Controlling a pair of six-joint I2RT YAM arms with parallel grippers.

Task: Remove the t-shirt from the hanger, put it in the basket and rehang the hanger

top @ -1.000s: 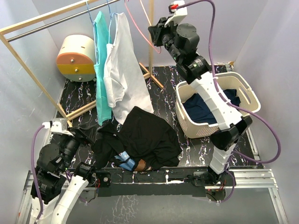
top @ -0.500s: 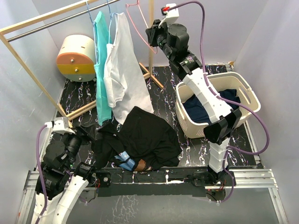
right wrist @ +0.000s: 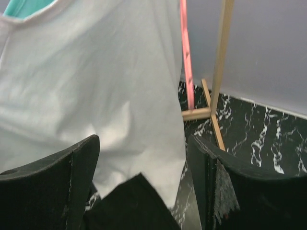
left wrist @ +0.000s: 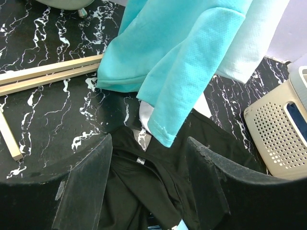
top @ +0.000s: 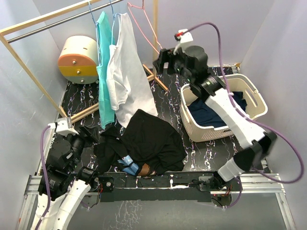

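A black t-shirt (top: 148,141) lies crumpled on the dark marbled table, off any hanger. An empty pink hanger (top: 142,21) dangles from the rail. My right gripper (top: 162,58) hovers below and right of the hanger, apart from it. In the right wrist view that gripper (right wrist: 144,191) is open and empty, with the pink hanger (right wrist: 186,62) and a white shirt (right wrist: 96,72) beyond. My left gripper (top: 84,138) sits just left of the black t-shirt. In the left wrist view it (left wrist: 149,189) is open above the t-shirt (left wrist: 218,132), holding nothing.
A white shirt (top: 127,76) and a teal shirt (top: 103,72) hang on blue hangers from the wooden rack (top: 29,72). A cream basket (top: 254,96) with dark clothing stands at the right. A round cream drum (top: 79,58) sits at the back left.
My right gripper opened, let go of the pink hanger and dropped down away from the rail. The hanger swung back under the rail. The left arm shifted slightly.
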